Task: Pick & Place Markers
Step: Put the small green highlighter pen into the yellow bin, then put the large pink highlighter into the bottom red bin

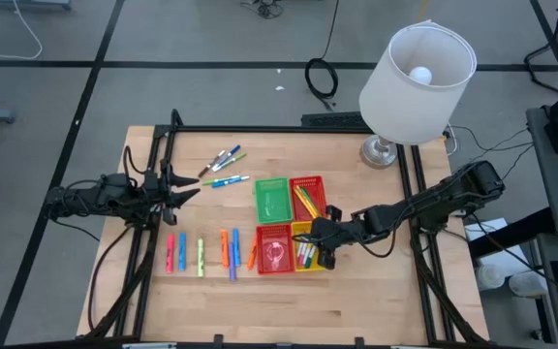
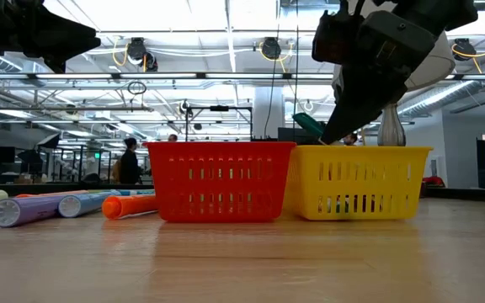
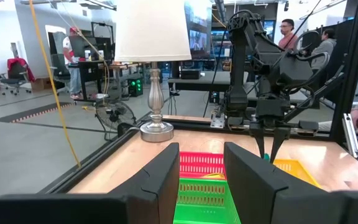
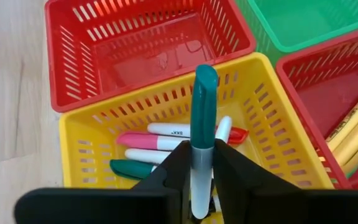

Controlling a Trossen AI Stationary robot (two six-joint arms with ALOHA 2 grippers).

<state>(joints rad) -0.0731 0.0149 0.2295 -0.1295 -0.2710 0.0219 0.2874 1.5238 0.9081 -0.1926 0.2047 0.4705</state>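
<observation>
Right gripper (image 4: 191,168) over the yellow slotted plastic basket (image 4: 92,155), fingers pinching a white-barrelled, teal-capped marker (image 4: 201,137) above those already inside, left gripper (image 1: 184,186) idle, half-open — release step, probably just spreading the fingers next.

four baskets (image 1: 271,199), table lamp (image 1: 415,73)

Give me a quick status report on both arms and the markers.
Right hand grips teal-capped white marker above yellow slotted plastic basket. Left hand open, empty, waiting at left. Nothing blocking.
</observation>
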